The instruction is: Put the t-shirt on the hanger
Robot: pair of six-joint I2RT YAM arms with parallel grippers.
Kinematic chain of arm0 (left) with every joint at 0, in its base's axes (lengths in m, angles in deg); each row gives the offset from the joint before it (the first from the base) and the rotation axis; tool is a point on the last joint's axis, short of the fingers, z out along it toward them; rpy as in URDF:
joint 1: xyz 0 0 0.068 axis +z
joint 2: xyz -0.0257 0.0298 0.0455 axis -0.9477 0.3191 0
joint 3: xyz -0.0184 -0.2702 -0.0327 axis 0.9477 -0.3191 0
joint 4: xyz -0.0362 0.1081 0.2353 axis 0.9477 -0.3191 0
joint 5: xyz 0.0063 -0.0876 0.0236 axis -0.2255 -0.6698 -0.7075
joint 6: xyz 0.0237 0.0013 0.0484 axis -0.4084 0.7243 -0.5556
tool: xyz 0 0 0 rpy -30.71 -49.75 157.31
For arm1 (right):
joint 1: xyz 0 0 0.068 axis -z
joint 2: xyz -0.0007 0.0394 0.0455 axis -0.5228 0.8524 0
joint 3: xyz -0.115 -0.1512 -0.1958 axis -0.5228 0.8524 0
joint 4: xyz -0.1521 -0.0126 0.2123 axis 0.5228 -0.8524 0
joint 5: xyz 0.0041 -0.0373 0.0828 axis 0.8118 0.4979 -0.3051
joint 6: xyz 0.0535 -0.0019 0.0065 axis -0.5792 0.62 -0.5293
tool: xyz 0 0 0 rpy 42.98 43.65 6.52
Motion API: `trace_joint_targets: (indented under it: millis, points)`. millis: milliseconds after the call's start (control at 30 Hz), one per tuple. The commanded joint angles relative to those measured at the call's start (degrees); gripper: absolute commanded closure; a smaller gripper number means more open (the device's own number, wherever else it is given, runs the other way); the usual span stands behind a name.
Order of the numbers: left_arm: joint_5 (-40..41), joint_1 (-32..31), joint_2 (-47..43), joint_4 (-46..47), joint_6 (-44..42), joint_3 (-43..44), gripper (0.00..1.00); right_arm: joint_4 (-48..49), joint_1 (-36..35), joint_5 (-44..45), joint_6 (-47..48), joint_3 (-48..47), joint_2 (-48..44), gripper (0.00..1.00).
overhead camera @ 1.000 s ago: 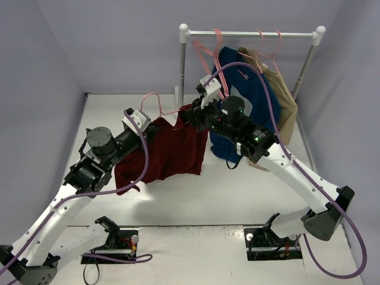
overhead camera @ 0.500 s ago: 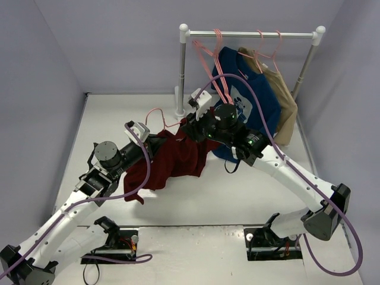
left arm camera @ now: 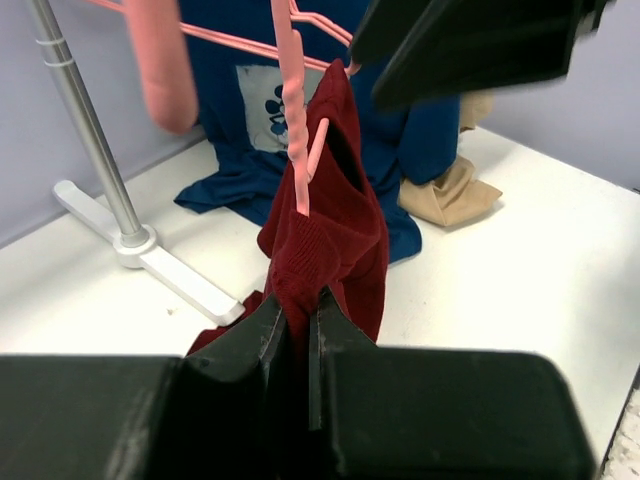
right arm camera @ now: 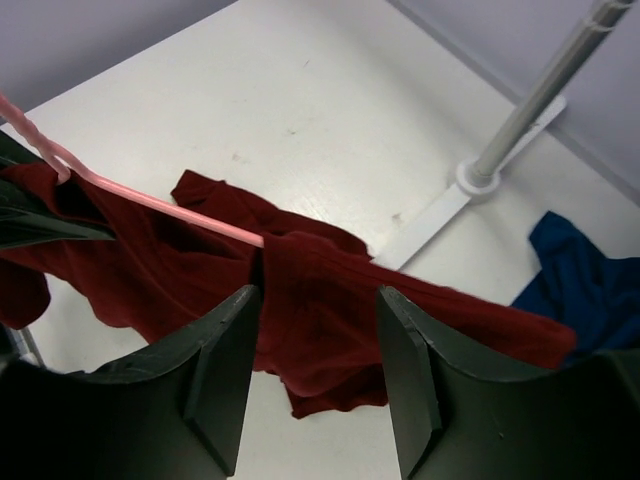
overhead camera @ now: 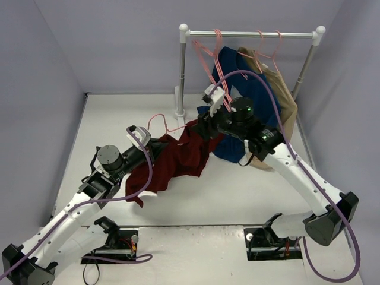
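Above the table [left arm camera: 520,250], left tool [left arm camera: 297,312] pinches t-shirt [left arm camera: 345,225] edge by the hanger [left arm camera: 296,130].

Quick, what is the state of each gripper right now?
Left gripper: closed on the t-shirt.
Right gripper: open, grasping nothing.

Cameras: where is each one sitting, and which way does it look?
Top external: high behind, looking down at the table, rack; left arm and right arm show.
Left wrist: faces the rack; left gripper pinches the t-shirt.
Right wrist: looks down at the table; right gripper open over the t-shirt.
All three share t-shirt and hanger.
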Motion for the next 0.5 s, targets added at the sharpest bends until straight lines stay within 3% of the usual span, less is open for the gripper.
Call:
trace_joint_targets:
  millis: [0,167,467]
  points:
    - [-2.94,1.07,-0.95,7.8,1.1,1.73,1.0,1.26,4.03,-9.62,4.61,-1.69,-4.49,0.5]
    - [-5.13,1.2,-0.53,7.8,1.21,2.65,1.0,-0.19,5.75,-14.77,9.93,-0.69,-4.61,0.42]
    - [-10.39,1.29,-0.78,5.21,1.08,4.63,1.0,-3.3,7.84,-12.9,23.11,-1.07,-1.85,0.34]
